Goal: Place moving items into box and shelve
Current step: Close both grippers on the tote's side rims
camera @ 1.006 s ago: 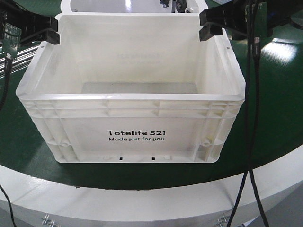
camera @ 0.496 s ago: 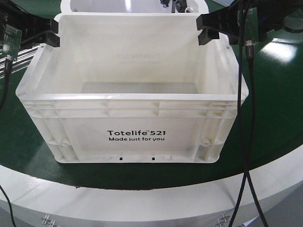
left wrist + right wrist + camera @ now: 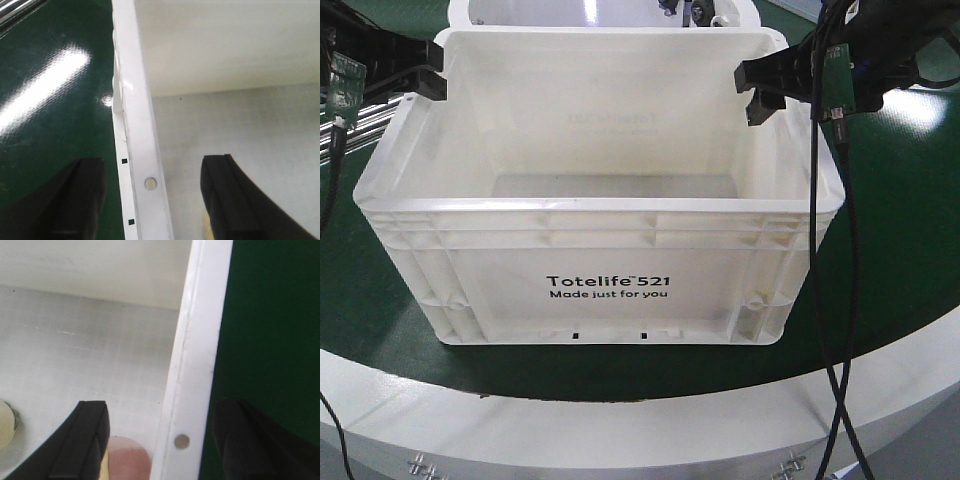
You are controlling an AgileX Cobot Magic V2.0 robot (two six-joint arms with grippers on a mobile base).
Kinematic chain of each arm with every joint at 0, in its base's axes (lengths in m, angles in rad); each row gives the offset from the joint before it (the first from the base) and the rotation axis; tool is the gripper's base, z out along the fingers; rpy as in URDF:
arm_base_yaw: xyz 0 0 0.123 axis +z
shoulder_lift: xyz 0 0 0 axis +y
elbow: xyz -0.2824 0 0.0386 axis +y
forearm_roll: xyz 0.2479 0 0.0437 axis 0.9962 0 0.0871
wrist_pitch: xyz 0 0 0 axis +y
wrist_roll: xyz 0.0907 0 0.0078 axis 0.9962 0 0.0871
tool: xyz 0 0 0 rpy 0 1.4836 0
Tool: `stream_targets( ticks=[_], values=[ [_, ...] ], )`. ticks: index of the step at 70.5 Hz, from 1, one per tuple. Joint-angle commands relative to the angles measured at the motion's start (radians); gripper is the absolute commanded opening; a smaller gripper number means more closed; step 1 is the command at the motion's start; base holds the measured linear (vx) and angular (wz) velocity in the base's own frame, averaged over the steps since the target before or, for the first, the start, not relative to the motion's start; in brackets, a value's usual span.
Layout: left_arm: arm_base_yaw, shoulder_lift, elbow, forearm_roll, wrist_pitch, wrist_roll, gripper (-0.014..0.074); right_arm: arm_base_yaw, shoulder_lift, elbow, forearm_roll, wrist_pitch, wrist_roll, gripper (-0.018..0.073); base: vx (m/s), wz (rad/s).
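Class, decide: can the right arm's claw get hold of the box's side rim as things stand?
Probably yes. The right claw is open and straddles the side rim of the box, one finger inside and one outside, and the rim looks bare there.

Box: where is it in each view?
Front: box fills the centre, print facing the camera.
Left wrist: rim runs top to bottom, left of centre.
Right wrist: rim runs top to bottom, right of centre.
Shared landmark: green table outside the rim.

White box (image 3: 600,250) (black "Totelife 521" print) sits upright, open-topped.
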Motion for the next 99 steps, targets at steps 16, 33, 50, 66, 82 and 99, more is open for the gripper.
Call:
stream_targets(
  ticks=[16,33,50,66,82,99],
  values=[
    [0.000,-0.036,-0.033,-0.020,-0.043,0.002,0.0513,-0.004,-0.004,-0.028,0.001,-0.011,-0.001,0.0488,0.00,0.00],
    [0.000,-0.036,-0.033,-0.020,-0.034,0.002,0.0513,-0.004,-0.002,-0.028,0.003,-0.015,0.000,0.0413,0.00,0.00],
    [0.000,-0.036,-0.033,-0.020,-0.026,0.002,0.0513,-0.004,0.003,-0.028,0.003,-0.008,0.005,0.0121,0.00,0.00],
    [0.000,-0.036,-0.033,-0.020,-0.021,0.002,0.0513,-0.004,0.003,-0.028,0.003,-0.002,-0.001,-0.0017,0.00,0.00],
    [0.000,-0.036,-0.033,-0.020,-0.019,0.001,0.0513,-0.004,0.003,-0.028,0.008,0.001,-0.001,-0.0015,0.00,0.00],
    [0.000,-0.034,-0.033,-0.023,-0.017,0.001,0.0513,-0.004,0.003,-0.028,0.010,0.000,-0.001,-0.0012,0.00,0.00]
  ],
)
